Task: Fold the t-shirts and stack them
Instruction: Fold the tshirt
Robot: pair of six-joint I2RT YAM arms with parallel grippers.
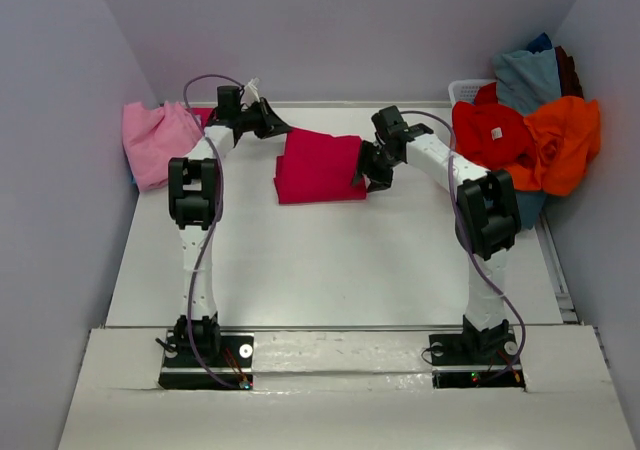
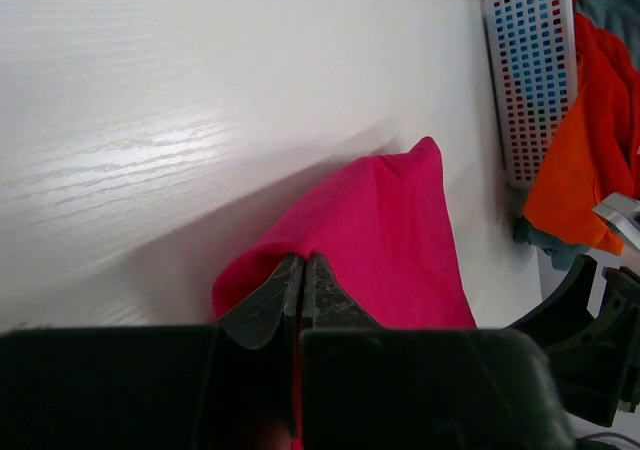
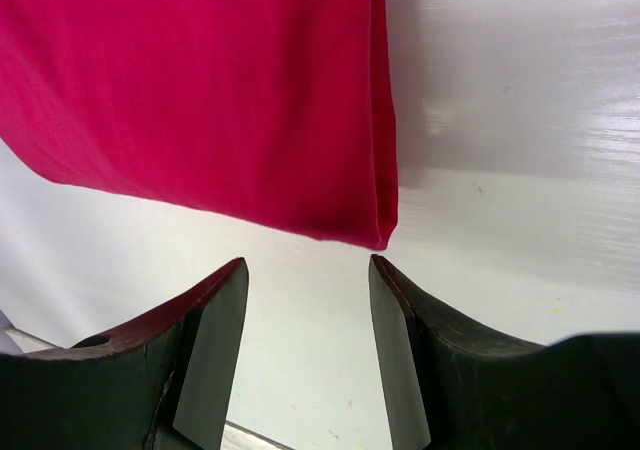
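Note:
A folded crimson-magenta t-shirt (image 1: 318, 167) lies mid-table. My left gripper (image 1: 277, 129) is at its far left corner; in the left wrist view its fingertips (image 2: 302, 270) are shut on a pinch of that shirt (image 2: 400, 240). My right gripper (image 1: 362, 176) stands open at the shirt's right edge. The right wrist view shows its jaws (image 3: 308, 280) apart over bare table, with the shirt's corner (image 3: 375, 232) just beyond the tips and nothing between them. A light pink t-shirt (image 1: 155, 142) lies bunched at the far left.
A heap of t-shirts fills the far right corner: red (image 1: 490, 135), orange (image 1: 562, 140) and grey-blue (image 1: 525, 75), over a white perforated basket (image 1: 468, 90), also seen as the basket (image 2: 535, 70). Walls close in the table on three sides.

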